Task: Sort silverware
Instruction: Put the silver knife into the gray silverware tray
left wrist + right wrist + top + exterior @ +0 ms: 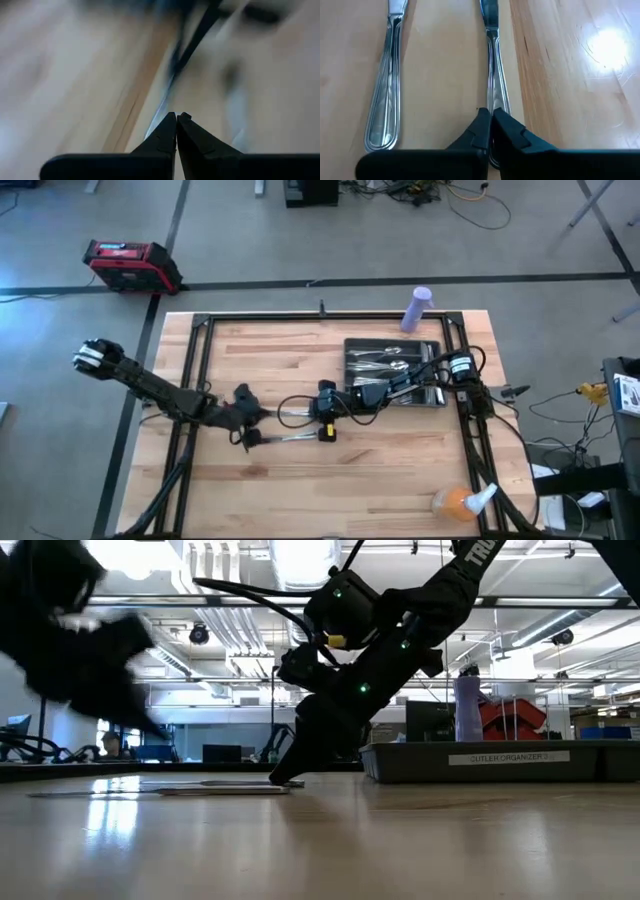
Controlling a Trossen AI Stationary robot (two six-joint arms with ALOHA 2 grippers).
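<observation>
Two pieces of silverware lie flat, side by side, on the wooden table: one (296,415) (495,75) and a second (292,437) (385,100). More silverware lies in the dark tray (347,370) (500,760) at the back right. My right gripper (322,418) (490,117) is shut, its tips down on the first piece's handle. My left gripper (250,438) (176,117) is shut near the second piece's left end. Its own view is blurred and shows a thin silver strip (159,112) just past the fingertips. Whether it touches, I cannot tell. My right gripper rests its shut fingertips (482,125) on top of the piece's handle (499,102), near the handle's free end. The fingers slant down from the table's right and lie along the handle. The piece lies flat on the table (200,786).
A purple cup (416,308) stands at the table's far edge behind the tray. An orange and white bottle (455,502) stands at the near right corner. Bare wood lies to the left and near side. A red case (130,265) sits on the floor.
</observation>
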